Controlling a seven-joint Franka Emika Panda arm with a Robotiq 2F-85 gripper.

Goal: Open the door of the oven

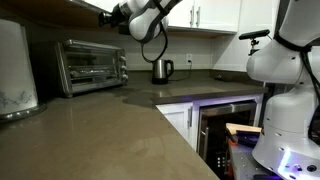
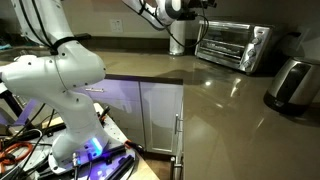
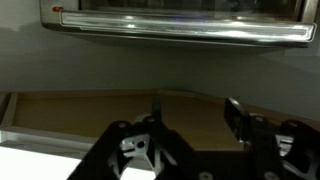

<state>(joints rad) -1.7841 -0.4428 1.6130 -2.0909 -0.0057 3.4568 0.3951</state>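
The stainless toaster oven (image 1: 92, 66) stands on the counter against the back wall and also shows in an exterior view (image 2: 234, 46). Its glass door (image 1: 88, 68) (image 2: 222, 43) is upright and shut, with a bar handle along its top edge. My gripper (image 1: 108, 16) (image 2: 205, 5) hovers above the oven's top, apart from the door. In the wrist view its fingers (image 3: 195, 110) are spread with nothing between them. A shiny silver strip (image 3: 180, 28) crosses the top of that view; it is the oven door's handle.
A steel kettle (image 1: 162, 70) stands beside the oven, and a pale roll of paper towels (image 1: 15, 70) stands on its other side. A dark built-in appliance (image 1: 225, 125) sits under the counter. The robot's white base (image 2: 73, 149) stands on a platform. Upper cabinets (image 1: 220, 14) hang above.
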